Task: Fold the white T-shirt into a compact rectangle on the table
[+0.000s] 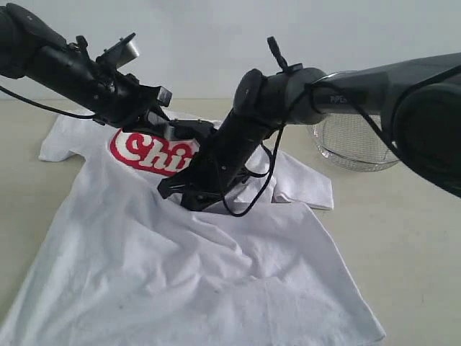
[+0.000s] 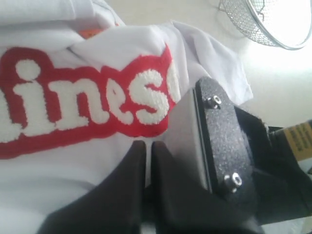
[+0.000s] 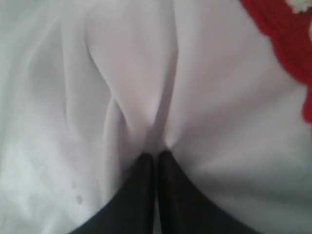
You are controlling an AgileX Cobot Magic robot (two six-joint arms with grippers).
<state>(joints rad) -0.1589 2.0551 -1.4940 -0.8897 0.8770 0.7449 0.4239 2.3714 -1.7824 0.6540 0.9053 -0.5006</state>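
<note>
Pale beige table [image 1: 410, 245] bore the white T-shirt [image 1: 180, 281], spread out, hem at 6 o'clock, collar toward 12. Mid-shirt, the right gripper [image 3: 156, 155] was clenched on a puckered ridge of cloth. Beyond, at its 11 o'clock, the left gripper [image 2: 148, 145] was clenched beside the red lettering [image 2: 73, 97]; whether it gripped cloth was unclear. Farthest, a wire basket [image 1: 353, 144] sat at 2 o'clock.

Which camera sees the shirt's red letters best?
Left wrist view: the red-outlined white lettering on the white T-shirt is biggest there. Exterior view shows only "Chi" beside the black arms; right wrist view, a red corner.
</note>
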